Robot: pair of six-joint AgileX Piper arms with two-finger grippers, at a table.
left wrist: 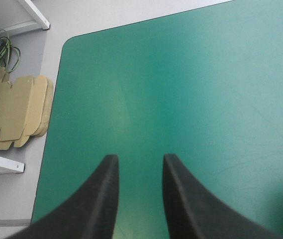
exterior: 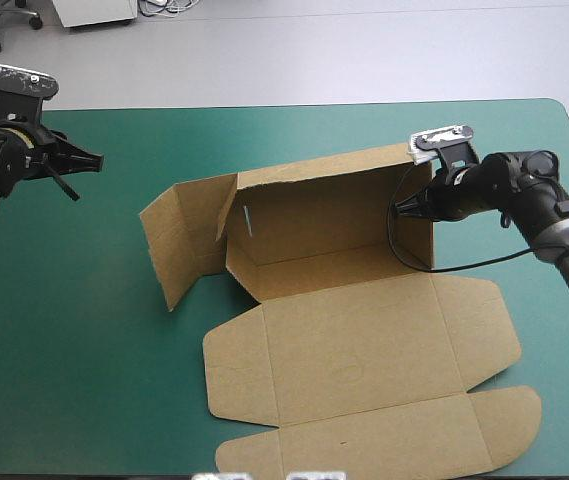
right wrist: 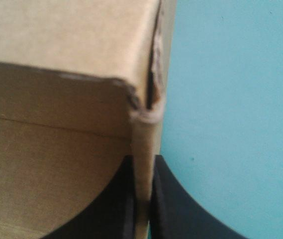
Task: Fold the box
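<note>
Box (exterior: 336,266) mid-table, back wall (exterior: 329,215) up, lid (exterior: 364,345) flat nearside. Right gripper (exterior: 404,208) pinches right wall (right wrist: 143,139) edge. Advice: grip firm, swing wall square to back. Left gripper (left wrist: 139,163) spread, empty, far off over cover (left wrist: 206,99); bring to brace left flap (exterior: 179,245).

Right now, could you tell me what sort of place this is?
Probably a robot lab bench: left gripper open, right gripper shut on the brown box, a teal-green table, spare board stacked beside it.

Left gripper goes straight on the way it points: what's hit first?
Probably the bare teal-green table cover; the open left gripper with black fin-shaped fingers shows nothing else ahead in its wrist view. Depth unclear.
</note>
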